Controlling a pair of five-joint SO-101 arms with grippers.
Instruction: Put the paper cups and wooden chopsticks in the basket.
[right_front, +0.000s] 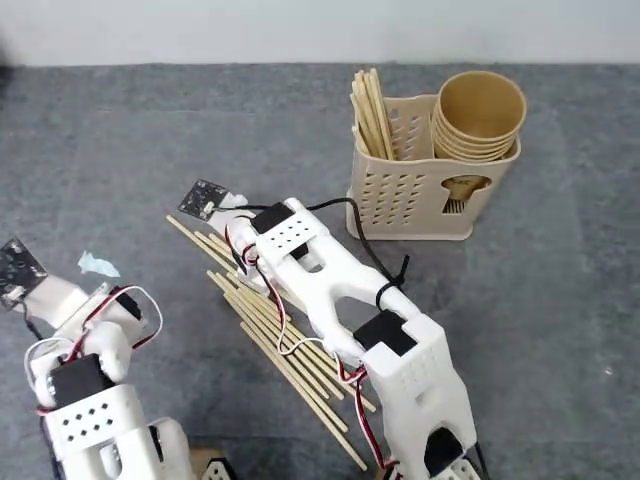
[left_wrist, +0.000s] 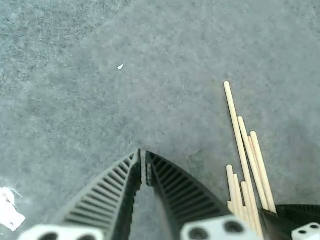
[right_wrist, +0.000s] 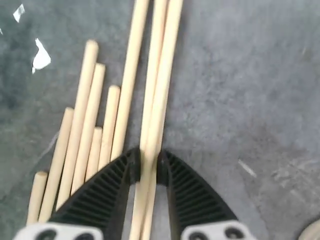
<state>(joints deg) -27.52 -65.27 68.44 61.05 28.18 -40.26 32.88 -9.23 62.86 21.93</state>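
Observation:
The beige perforated basket (right_front: 400, 200) stands at the back right of the grey mat. It holds a stack of paper cups (right_front: 482, 112) and a bundle of wooden chopsticks (right_front: 370, 112). Several more chopsticks (right_front: 290, 350) lie in a diagonal spread on the mat in the middle. My right gripper (right_wrist: 148, 161) is down on that spread, shut on two chopsticks (right_wrist: 160, 85) that run out ahead of its fingertips; the others (right_wrist: 90, 115) lie beside them. My left gripper (left_wrist: 143, 159) is shut on nothing above bare mat, with chopstick ends (left_wrist: 245, 150) off to one side.
A crumpled scrap of pale paper (right_front: 98, 264) lies on the mat by the left arm (right_front: 85, 400). The right arm (right_front: 320, 270) stretches across the chopstick spread. Open grey mat surrounds the basket and reaches the back wall.

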